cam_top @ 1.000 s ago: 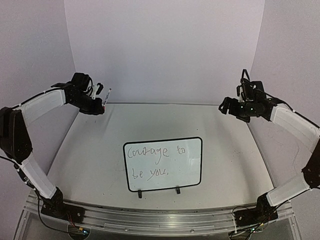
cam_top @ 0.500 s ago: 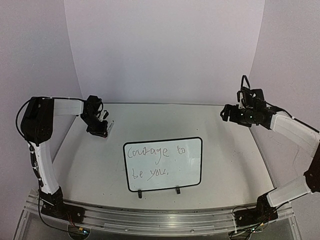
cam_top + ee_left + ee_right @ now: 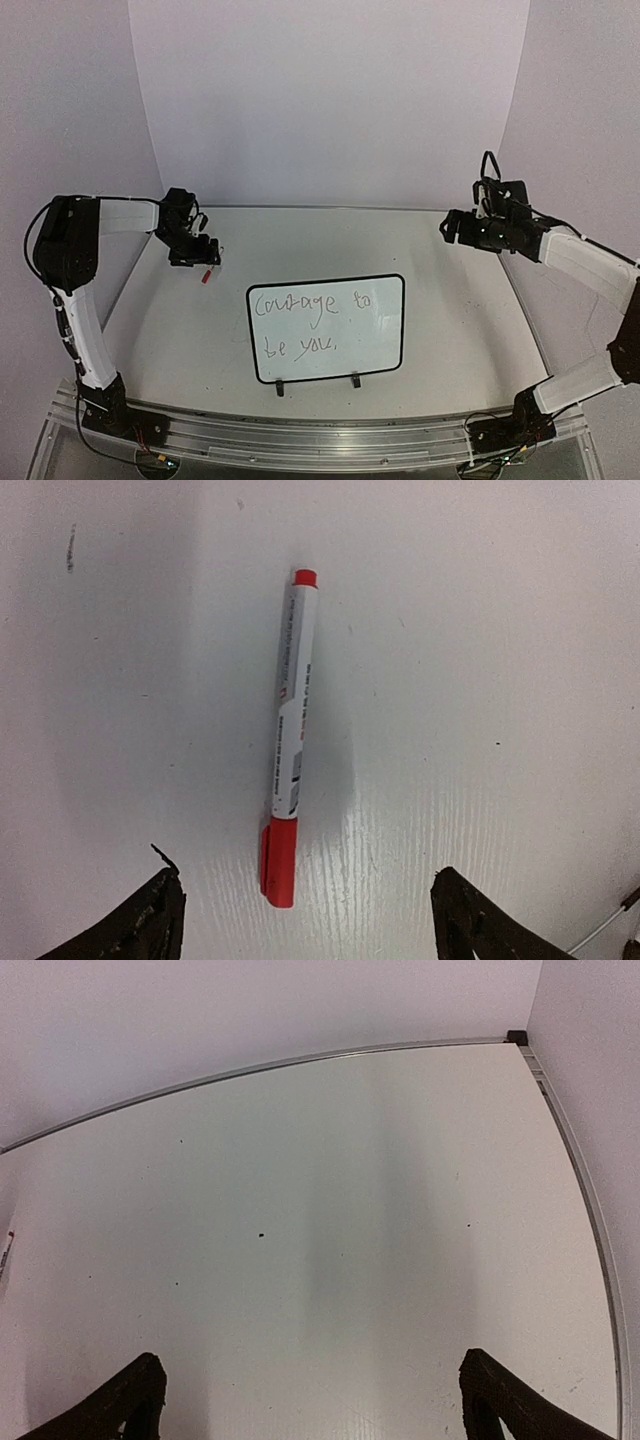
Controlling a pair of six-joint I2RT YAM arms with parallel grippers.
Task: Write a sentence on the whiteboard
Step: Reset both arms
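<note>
On the table [image 3: 450,330], the whiteboard [image 3: 378,348] is laid by the near edge, with the sentence [image 3: 310,322] written on it. The left gripper [image 3: 200,256] is spread wide over a marker [image 3: 295,720] lying free near the left edge. The right gripper [image 3: 310,1400] is spread wide near the right edge.

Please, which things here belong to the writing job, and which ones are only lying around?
Belong to the job: whiteboard, written sentence, red-capped marker.
Only surroundings: table, pale back wall.

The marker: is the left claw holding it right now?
No, the marker lies flat on the table, and the left claw is open, its fingers well clear of it.
</note>
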